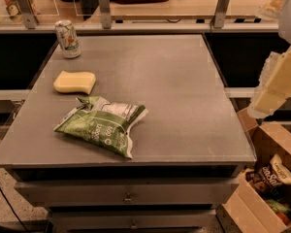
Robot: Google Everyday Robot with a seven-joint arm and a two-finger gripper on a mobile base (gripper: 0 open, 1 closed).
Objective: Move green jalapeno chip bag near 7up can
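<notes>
The green jalapeno chip bag [103, 124] lies crumpled on the grey table [184, 91], at the front left, with its white panel facing up. The 7up can [68, 39] stands upright at the table's far left corner, well apart from the bag. My gripper [274, 89] hangs off the table's right edge, above the floor and far from both the bag and the can. It holds nothing that I can see.
A pale yellow sponge [75, 81] lies between the can and the bag. An open cardboard box [271, 178] with snack packs stands on the floor at the right. A counter with glass panels and posts [104, 6] runs behind the table.
</notes>
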